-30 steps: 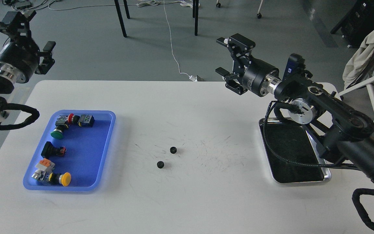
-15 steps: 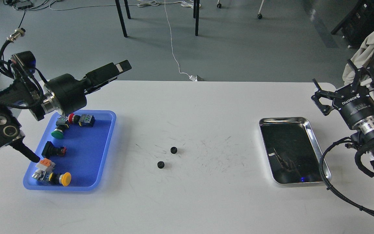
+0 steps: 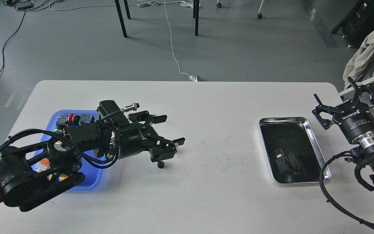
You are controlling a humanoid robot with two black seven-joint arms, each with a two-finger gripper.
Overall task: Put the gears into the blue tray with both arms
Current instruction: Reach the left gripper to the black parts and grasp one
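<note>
One small black gear (image 3: 160,164) lies on the white table, just below my left gripper. My left gripper (image 3: 172,130) reaches in from the lower left and hangs open well above the middle of the table, its lower finger (image 3: 168,150) standing where a second gear would be, so I see only one. The blue tray (image 3: 90,184) sits at the left, largely covered by my left arm, with colourful push-buttons (image 3: 74,118) showing at its far end. My right gripper (image 3: 338,94) is open at the far right edge, beyond the table, holding nothing.
A shiny silver tray (image 3: 284,119) lies at the right of the table, dark inside with reflections. A chair with a beige cloth (image 3: 365,52) stands behind my right arm. Table legs and cables cross the floor beyond the far edge.
My left arm has swung down and right, from above the blue tray's far corner to well above the gears, covering one. The right gripper has moved well to the right and slightly down.
</note>
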